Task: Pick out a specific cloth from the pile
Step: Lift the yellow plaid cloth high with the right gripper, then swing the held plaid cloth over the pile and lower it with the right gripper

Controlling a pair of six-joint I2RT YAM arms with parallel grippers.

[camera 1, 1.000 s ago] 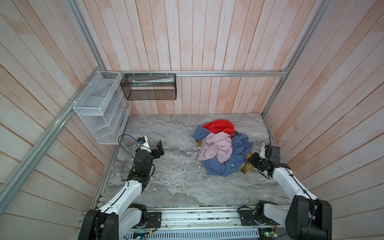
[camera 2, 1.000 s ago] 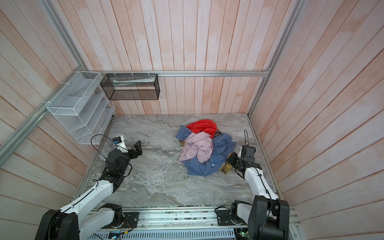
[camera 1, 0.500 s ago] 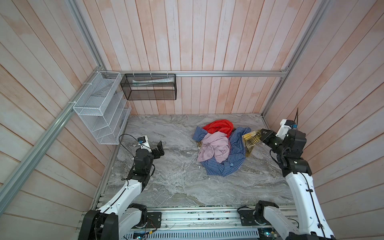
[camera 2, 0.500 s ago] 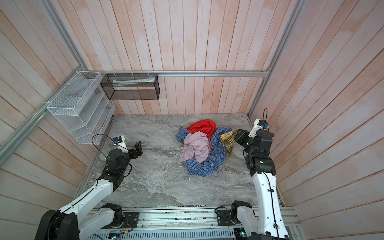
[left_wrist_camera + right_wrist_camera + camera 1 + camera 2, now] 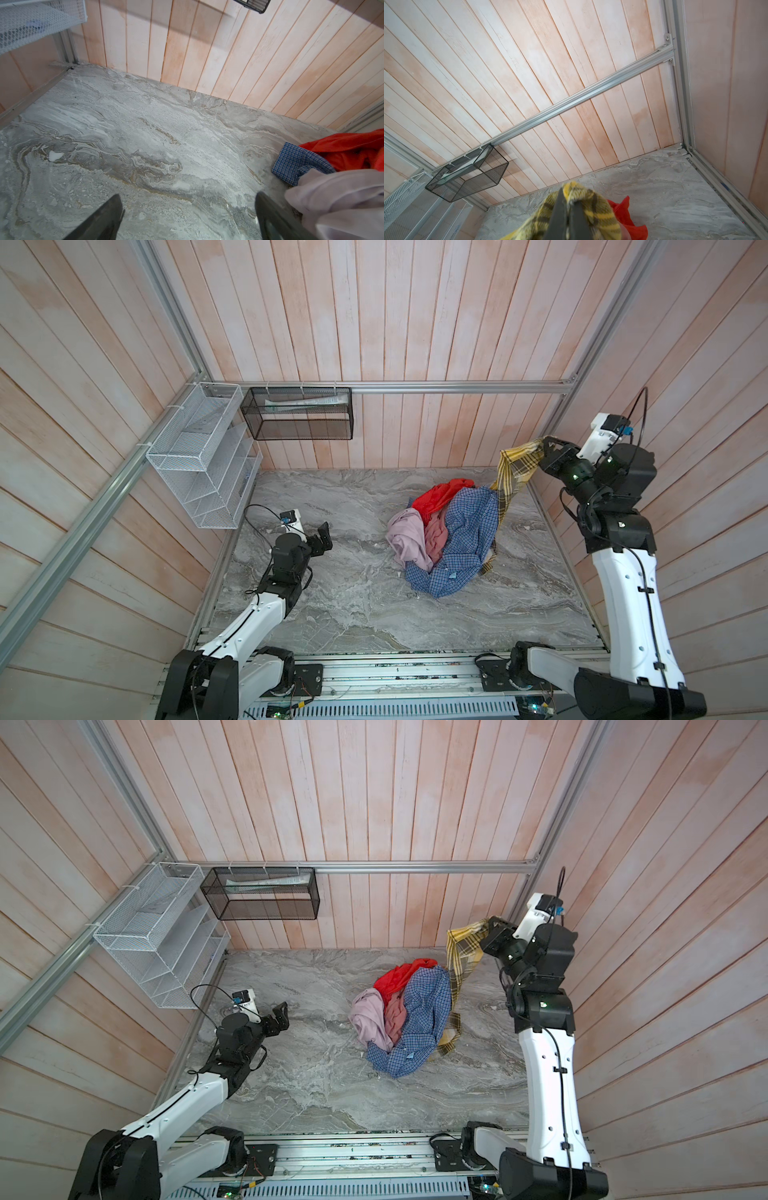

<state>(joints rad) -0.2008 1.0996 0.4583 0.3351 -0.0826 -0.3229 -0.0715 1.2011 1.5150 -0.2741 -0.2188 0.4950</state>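
My right gripper (image 5: 544, 445) (image 5: 490, 928) is raised high at the back right, shut on one end of the mustard-yellow plaid cloth (image 5: 517, 466) (image 5: 461, 948). The cloth hangs stretched down along the right side of the pile (image 5: 449, 539) (image 5: 407, 1019), its lower end tucked under the blue checked shirt (image 5: 469, 531). In the right wrist view the closed fingers (image 5: 560, 207) pinch a fold of the cloth (image 5: 600, 212). My left gripper (image 5: 326, 533) (image 5: 188, 199) hovers open and empty over bare marble, left of the pile.
A white wire rack (image 5: 203, 456) hangs on the left wall and a black mesh basket (image 5: 299, 414) on the back rail. The right arm stands close to the right wall. A red garment (image 5: 440, 495) and a pale pink one (image 5: 405, 537) lie in the pile.
My right gripper has risen from table level at the pile's right edge to high at the back right, drawing the yellow cloth up. The blue shirt shifted with it. The left arm stayed still.
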